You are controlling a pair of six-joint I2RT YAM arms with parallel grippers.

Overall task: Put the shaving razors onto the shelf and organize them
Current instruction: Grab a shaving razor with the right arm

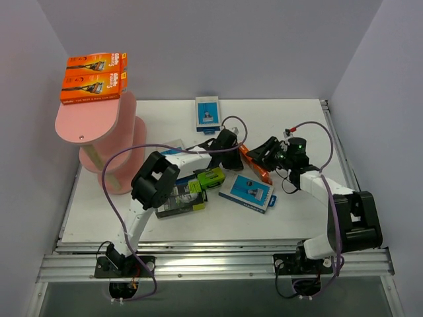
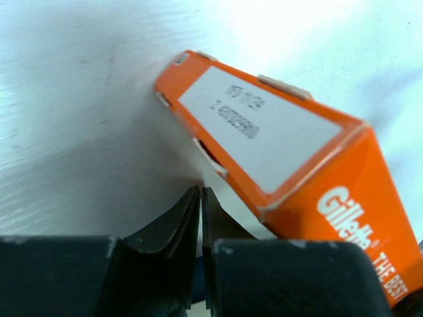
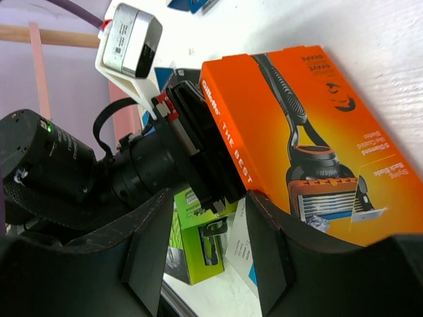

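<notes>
Orange Gillette razor pack (image 1: 255, 166) stands tilted on edge mid-counter (image 1: 291, 125), long axis running far-left to near-right; left arm's fingers (image 2: 175, 228) pressed shut, empty, pack just right of them; right arm's fingers (image 3: 147, 254) half spread, empty, facing its printed front, seemingly better placed.

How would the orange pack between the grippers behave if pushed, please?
The orange pack looks like a stiff, flat carton, so it would probably slide, not bend. It seems propped on edge, so a nudge may tip it flat.
</notes>
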